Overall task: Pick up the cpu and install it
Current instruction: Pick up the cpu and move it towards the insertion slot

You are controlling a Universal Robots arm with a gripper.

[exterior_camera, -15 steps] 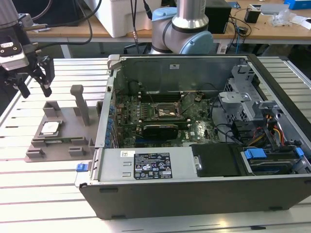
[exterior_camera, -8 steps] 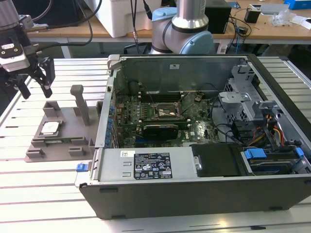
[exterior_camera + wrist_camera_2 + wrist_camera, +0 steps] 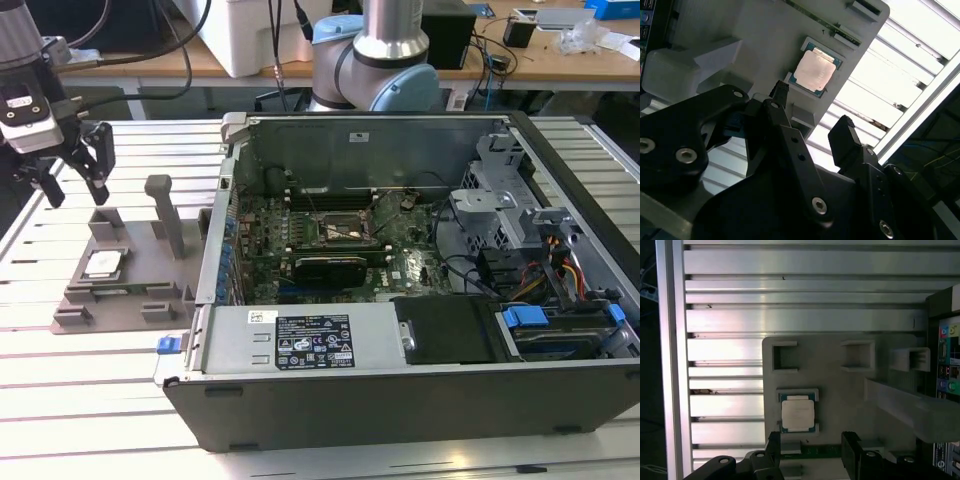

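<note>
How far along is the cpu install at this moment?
Done: nothing yet. The cpu lies in its recess in the grey tray, outside the computer case. In hand: the gripper hangs open above the tray and holds nothing; in both wrist views the cpu lies just beyond its fingertips. Left: the pick-up, and seating the chip in the motherboard socket.

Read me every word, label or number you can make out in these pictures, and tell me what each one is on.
black label, on the grey metal box inside the computer case: print too small to read.
white sticker, beside that label: too small to read.
cpu, lying in the grey tray: no marking on its metal top can be read.
Nothing here can be quoted.
</note>
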